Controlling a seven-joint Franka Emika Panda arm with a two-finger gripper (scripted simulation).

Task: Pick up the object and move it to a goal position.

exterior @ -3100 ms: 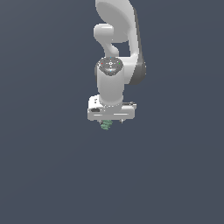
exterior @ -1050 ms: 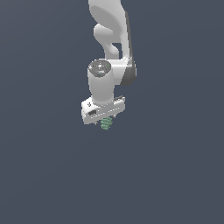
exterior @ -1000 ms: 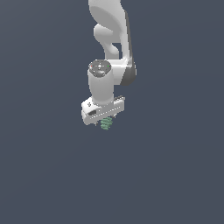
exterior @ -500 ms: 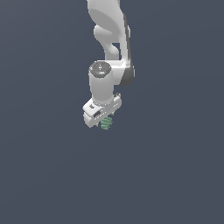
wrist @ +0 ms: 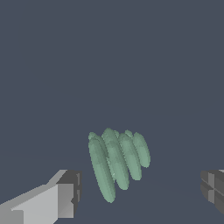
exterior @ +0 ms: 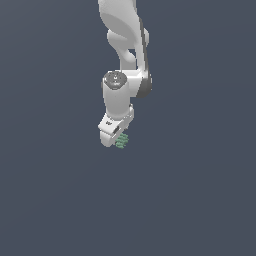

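Note:
The object (wrist: 117,163) is a small green ridged lump made of several side-by-side lobes. In the wrist view it lies between the two fingers of my gripper (wrist: 140,189), with a clear gap on each side; the left finger (wrist: 65,194) and the right finger (wrist: 213,187) do not touch it. In the exterior view the object (exterior: 122,141) peeks out just under the white hand of my gripper (exterior: 118,137), towards the exterior view's right. My gripper is open and straddles the object.
The white arm (exterior: 125,40) comes down from the top of the exterior view. A plain dark grey surface (exterior: 200,200) surrounds everything.
The hand has turned about its vertical axis and now looks narrower in the exterior view. The green object has stayed in nearly the same place under it.

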